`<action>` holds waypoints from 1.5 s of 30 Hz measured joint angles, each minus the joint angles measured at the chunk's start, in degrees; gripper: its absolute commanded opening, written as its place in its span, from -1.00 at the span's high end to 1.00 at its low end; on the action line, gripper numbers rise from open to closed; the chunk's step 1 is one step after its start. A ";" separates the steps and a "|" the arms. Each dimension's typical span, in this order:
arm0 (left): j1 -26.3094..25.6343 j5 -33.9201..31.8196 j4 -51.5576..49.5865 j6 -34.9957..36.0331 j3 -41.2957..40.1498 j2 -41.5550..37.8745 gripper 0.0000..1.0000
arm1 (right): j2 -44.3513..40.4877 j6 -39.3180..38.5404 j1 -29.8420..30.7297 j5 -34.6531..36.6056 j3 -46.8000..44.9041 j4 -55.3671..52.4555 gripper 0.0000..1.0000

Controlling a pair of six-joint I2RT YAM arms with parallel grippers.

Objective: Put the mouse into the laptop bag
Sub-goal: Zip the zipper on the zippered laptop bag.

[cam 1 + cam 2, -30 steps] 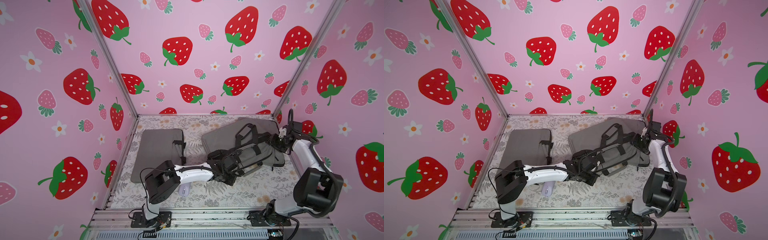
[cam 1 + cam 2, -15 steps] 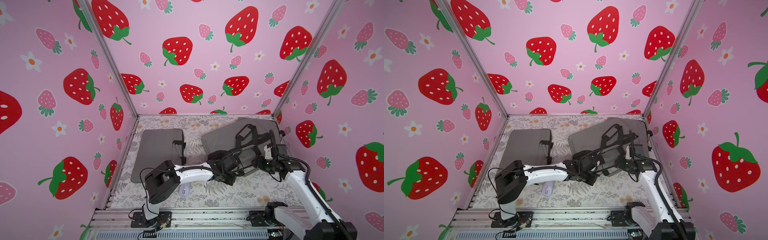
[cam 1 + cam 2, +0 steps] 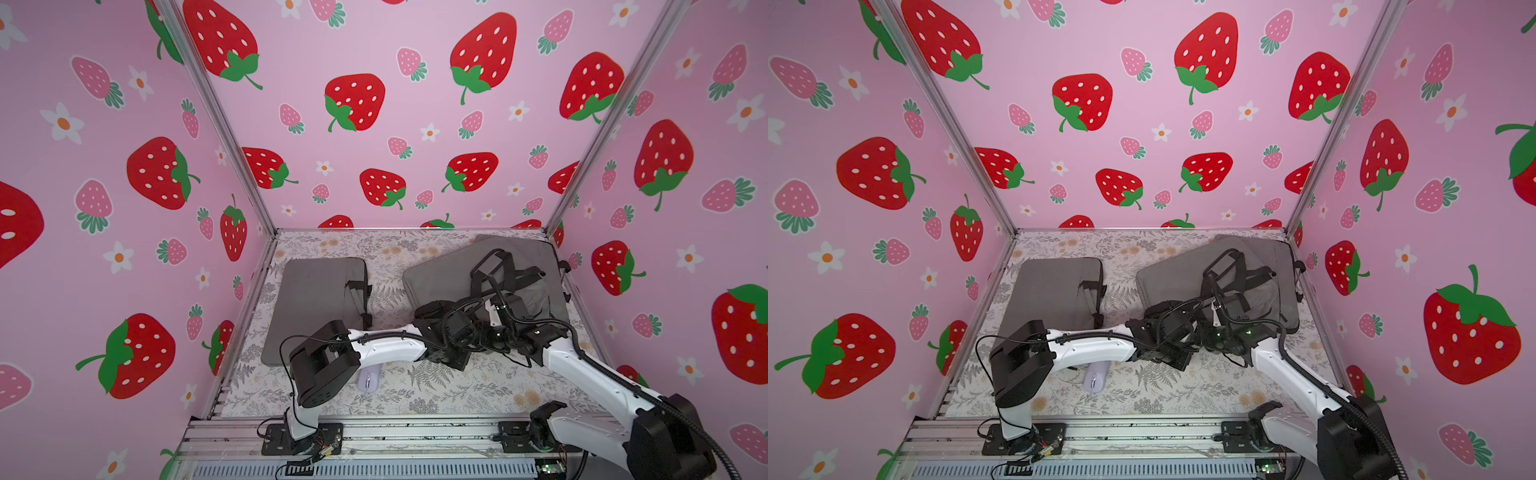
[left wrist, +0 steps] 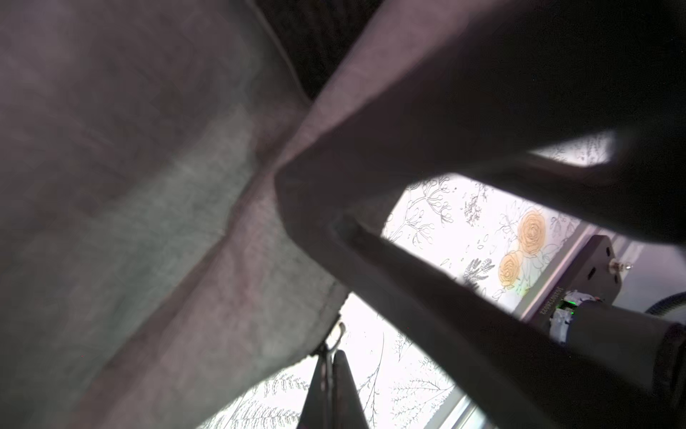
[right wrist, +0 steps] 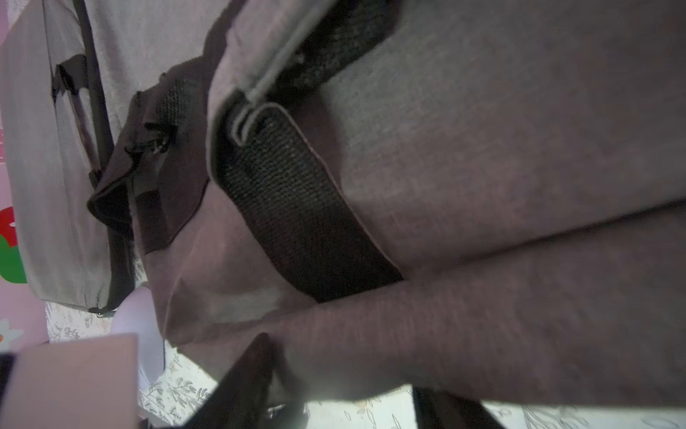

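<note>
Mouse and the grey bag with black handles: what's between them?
The left arm's white forearm crosses above that stretch in both top views; under it, only floral cloth shows between mouse and bag.

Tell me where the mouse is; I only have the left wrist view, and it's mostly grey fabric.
Observer: The lilac mouse lies on the table, near the front, partly under the left arm.
Operator: And the target?
Observer: The laptop bag sits at the back right, apart from the mouse.
Operator: Anything else there?
Observer: A second grey bag lies flat at the back left.
</note>
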 measured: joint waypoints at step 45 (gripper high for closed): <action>2.23 2.25 -1.81 0.72 -6.62 -3.93 1.00 | -24.30 -0.90 -4.59 -5.14 -8.66 -15.39 -0.18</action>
